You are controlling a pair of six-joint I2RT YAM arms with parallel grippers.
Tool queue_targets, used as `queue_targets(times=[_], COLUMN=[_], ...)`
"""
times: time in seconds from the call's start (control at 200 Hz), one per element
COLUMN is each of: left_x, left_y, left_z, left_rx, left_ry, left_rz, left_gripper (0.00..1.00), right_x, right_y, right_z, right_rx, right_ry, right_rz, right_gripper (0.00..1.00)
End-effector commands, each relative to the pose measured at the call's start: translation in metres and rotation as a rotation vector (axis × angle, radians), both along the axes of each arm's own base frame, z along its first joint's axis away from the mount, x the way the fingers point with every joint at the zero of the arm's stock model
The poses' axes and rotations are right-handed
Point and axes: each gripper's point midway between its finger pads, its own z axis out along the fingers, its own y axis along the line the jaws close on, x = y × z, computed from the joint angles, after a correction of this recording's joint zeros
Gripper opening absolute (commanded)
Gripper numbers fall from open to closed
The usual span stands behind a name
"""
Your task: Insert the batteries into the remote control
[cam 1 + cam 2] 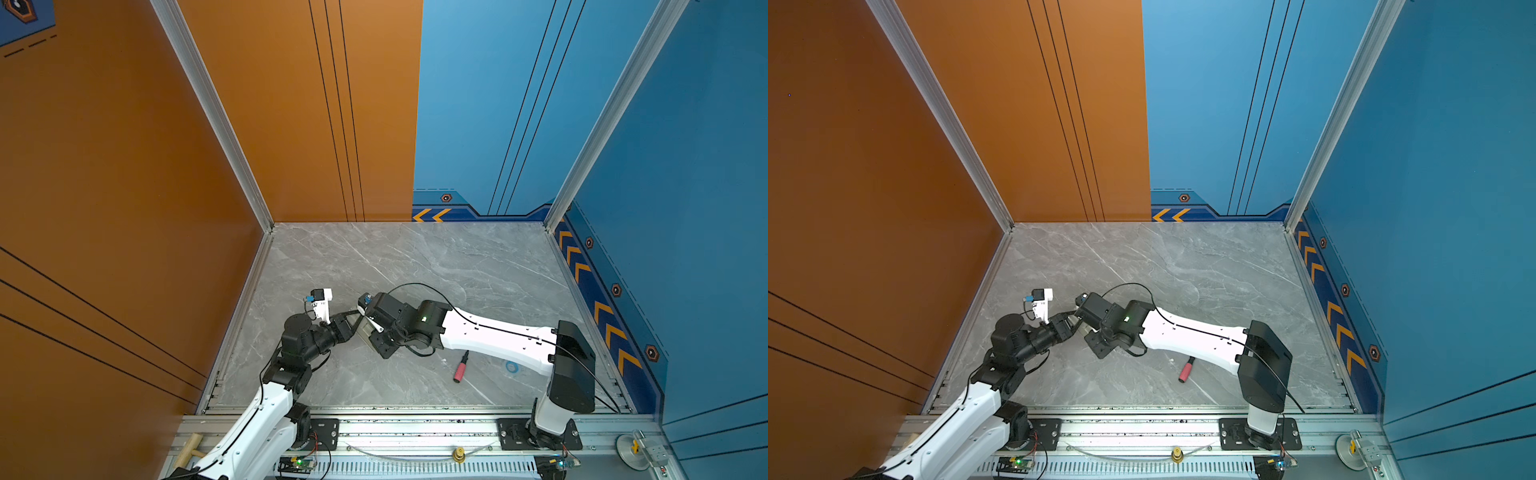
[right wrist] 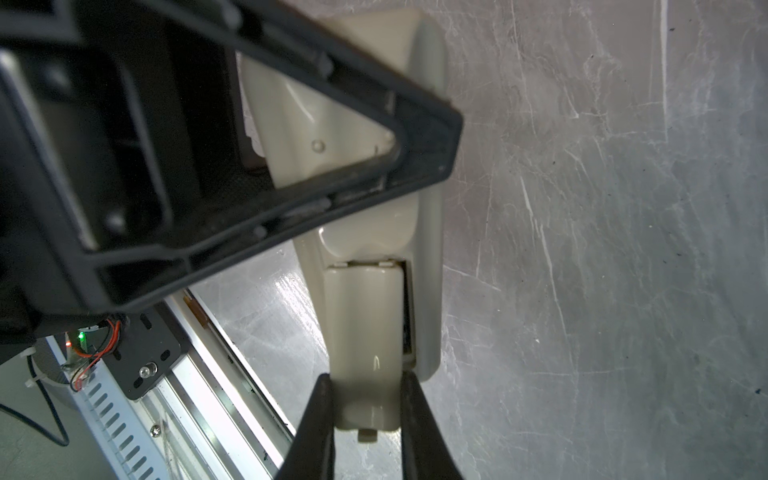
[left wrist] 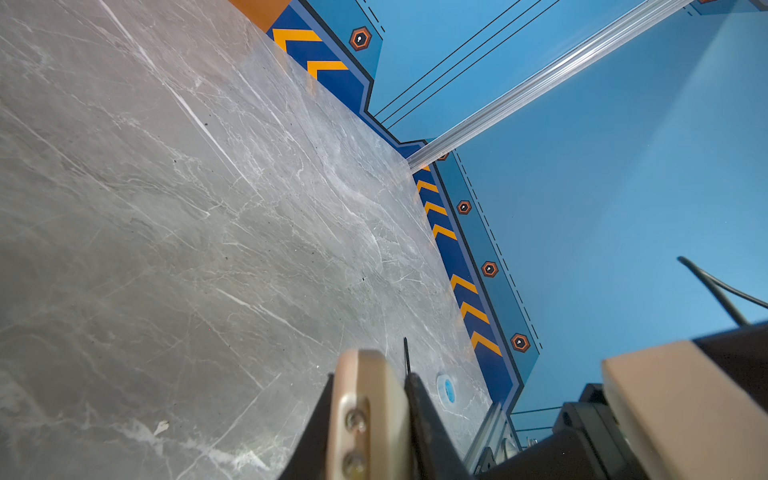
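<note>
Right wrist view: right gripper [image 2: 368, 399] pinches the battery cover [image 2: 363, 328] at lower centre, along the remote control [image 2: 374, 232] (left gripper [image 2: 399, 166] clamps its upper half); batteries probably hidden.

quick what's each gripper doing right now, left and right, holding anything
Left gripper: closed on the remote control, clamped across its body.
Right gripper: closed on the battery cover, gripping its end; the cover sits skewed over the recess.

Bright even light, soft shadows; glare on tabletop [image 2: 299, 307]; near parts blurred in wrist views
</note>
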Motion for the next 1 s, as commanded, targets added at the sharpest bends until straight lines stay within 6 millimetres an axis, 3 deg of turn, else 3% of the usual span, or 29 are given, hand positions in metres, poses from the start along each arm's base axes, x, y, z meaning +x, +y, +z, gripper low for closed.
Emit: queue_targets(times=[0.0, 0.991], left_x=[-0.0084, -0.0095], left_y=[-0.0093, -0.0102], left_z=[0.0103, 0.0096], left_rx=[-0.024, -0.023], left_ry=[-0.041, -0.041], left_rz=[-0.063, -0.071], left_gripper=[0.0, 0.0], right_x=[0.0068, 0.0098], right_y=[0.0047, -0.0027], right_z=[0.0028, -0.0018], right_rx=[0.013, -0.036], right_ry=[-0.018, -0.039], right_rz=[0.005, 0.001], right_gripper=[0.09, 0.07])
